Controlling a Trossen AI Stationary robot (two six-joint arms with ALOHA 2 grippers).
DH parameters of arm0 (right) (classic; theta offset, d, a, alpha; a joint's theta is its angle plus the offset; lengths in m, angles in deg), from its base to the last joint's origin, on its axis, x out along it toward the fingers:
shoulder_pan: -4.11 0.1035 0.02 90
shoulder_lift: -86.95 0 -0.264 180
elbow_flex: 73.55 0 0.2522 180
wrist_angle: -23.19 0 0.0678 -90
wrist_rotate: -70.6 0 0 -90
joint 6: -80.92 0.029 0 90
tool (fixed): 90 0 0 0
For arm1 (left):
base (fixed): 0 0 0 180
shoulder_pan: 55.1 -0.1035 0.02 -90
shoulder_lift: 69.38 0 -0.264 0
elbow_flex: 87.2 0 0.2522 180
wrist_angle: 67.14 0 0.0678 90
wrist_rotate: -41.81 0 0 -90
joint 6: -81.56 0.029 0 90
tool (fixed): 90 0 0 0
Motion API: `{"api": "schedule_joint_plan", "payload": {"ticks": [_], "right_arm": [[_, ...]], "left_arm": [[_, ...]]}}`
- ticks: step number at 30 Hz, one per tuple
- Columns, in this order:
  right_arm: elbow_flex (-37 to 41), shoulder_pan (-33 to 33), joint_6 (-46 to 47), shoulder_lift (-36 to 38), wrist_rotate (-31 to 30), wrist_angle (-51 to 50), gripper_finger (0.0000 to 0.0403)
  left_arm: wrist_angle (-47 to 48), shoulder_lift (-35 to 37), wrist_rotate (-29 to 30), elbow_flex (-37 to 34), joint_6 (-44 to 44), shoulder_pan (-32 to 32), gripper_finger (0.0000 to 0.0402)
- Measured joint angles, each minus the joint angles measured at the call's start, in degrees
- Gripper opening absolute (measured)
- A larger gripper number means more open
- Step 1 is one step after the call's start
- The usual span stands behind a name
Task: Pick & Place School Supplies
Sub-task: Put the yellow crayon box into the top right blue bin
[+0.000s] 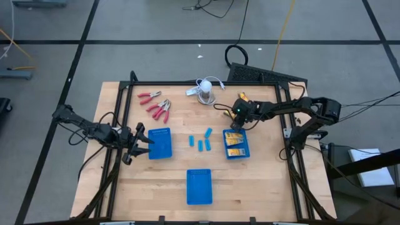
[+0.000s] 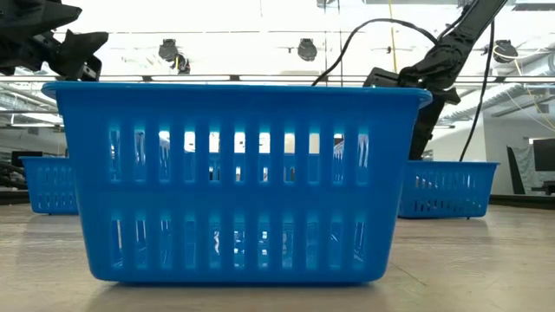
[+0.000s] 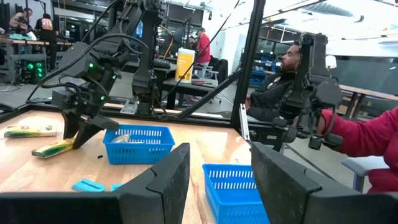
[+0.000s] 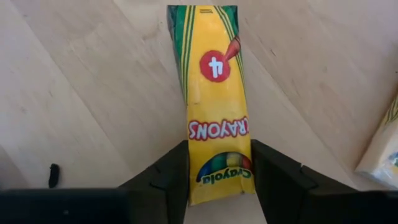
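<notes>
My right gripper [image 1: 239, 115] is near the table's far right and is shut on a yellow crayon box [image 4: 214, 93], just beyond the right blue basket [image 1: 237, 145] that holds more yellow boxes. Another yellow box [image 3: 26, 130] lies flat on the table close by. Four light-blue blocks [image 1: 201, 141] lie at mid-table. Three red-handled pliers [image 1: 157, 106] lie at the far left. My left gripper [image 1: 142, 142] is open and hovers level beside the left blue basket [image 1: 160, 142], touching nothing. My right gripper pinches the crayon box between its two fingers [image 4: 168, 180] at one end [image 4: 219, 171], with the box running lengthwise away from them. The fingers slant down from above. The box lies flat on the tabletop [image 3: 38, 152].
A third blue basket [image 1: 199, 186] stands at the table's near middle and fills the low view. A white round object with a cable [image 1: 205, 91] sits at the far middle. Black frame posts line the table's edges. People sit beyond the table's right side [image 3: 373, 137].
</notes>
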Motion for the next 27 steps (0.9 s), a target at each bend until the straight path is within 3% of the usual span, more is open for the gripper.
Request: {"api": "schedule_joint_plan", "payload": {"ticks": [19, 27], "right_arm": [[0.0, 0.1, -1.1, 1.6, 0.0, 6.9, 0.0137], [0.0, 0.3, -1.6, 8.6, 0.2, 7.2, 0.0137]], "left_arm": [[0.0, 0.0, 0.0, 0.0, 0.0, 0.0, 0.0173], [0.0, 0.0, 0.0, 0.0, 0.0, 0.0, 0.0173]]}}
